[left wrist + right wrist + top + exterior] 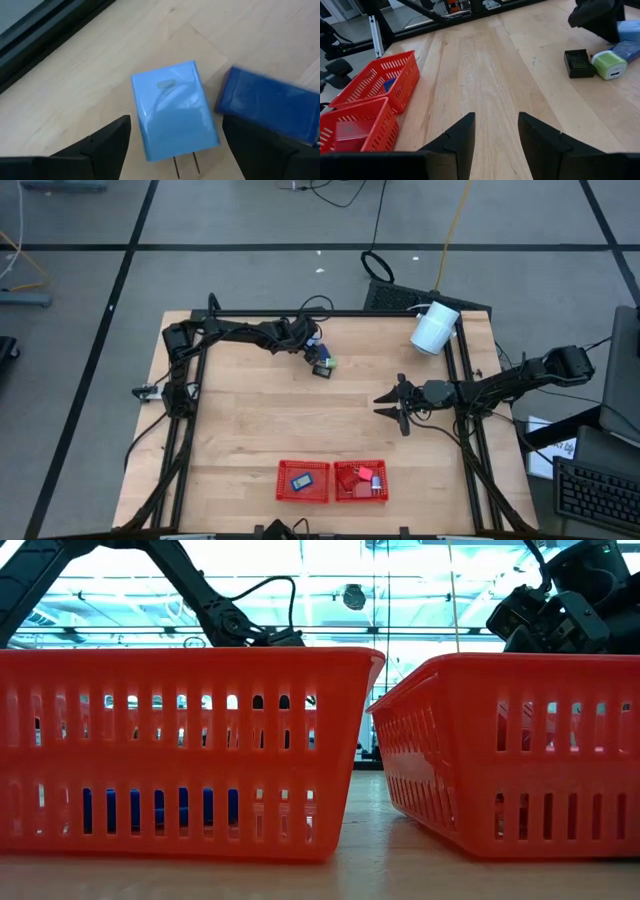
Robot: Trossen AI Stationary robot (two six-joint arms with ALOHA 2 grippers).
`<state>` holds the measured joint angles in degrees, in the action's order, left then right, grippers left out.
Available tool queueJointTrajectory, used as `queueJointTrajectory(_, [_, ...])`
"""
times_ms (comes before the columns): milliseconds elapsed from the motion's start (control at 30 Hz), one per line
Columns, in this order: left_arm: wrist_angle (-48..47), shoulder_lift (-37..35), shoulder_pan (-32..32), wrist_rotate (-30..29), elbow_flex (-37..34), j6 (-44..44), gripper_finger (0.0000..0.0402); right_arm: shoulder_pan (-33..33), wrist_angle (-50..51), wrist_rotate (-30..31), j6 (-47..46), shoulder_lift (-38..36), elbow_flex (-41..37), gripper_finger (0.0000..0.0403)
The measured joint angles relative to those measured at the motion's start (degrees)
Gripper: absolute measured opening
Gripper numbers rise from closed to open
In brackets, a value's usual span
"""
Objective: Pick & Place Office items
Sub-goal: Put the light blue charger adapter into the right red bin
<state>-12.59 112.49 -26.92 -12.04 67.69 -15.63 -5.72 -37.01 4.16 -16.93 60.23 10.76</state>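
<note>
My left gripper point(314, 352) is open at the table's far middle, over a cluster of office items. In the left wrist view its fingers point(175, 127) stand on either side of a light blue plug block point(172, 112) lying flat on the wood. A dark blue block point(272, 105) lies just beside it. A black block point(578, 62) and a green-and-white block point(610, 65) lie next to them. My right gripper point(388, 406) is open and holds nothing, over bare wood right of centre point(496, 127).
Two red mesh trays stand at the near edge. The left tray point(303, 464) holds a blue piece point(301, 480), and the right tray point(360, 464) holds red pieces. A white cylinder point(435, 328) lies at the far right corner. Bare wood lies between the cluster and the trays.
</note>
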Motion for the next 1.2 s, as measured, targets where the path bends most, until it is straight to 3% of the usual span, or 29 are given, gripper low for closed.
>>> queueJointTrajectory(300, [0.56, 1.66, 0.11, -1.17, 0.10, -1.21, 0.0282, -0.02, 0.11, 0.04, -0.26, 0.00, 0.00, 0.0139])
queueJointTrajectory(533, [0.53, 1.66, -0.17, 2.65, 0.10, 1.94, 0.0214, -0.01, 0.15, 0.09, -0.22, 0.00, 0.00, 0.0139])
queueJointTrajectory(733, [0.36, 1.50, -0.17, 2.53, 0.08, 3.43, 0.0214, -0.01, 0.17, 0.13, -0.22, 0.00, 0.00, 0.0139])
queueJointTrajectory(967, [-5.85, -4.08, 0.50, -0.72, -0.12, 4.83, 0.0215, -0.02, 0.42, 0.17, -0.20, 0.00, 0.00, 0.0139])
queueJointTrajectory(1200, [-9.43, -14.08, 3.32, 0.31, -0.75, 6.29, 0.0216, -0.02, 0.44, 0.12, 0.02, 0.00, 0.00, 0.0139])
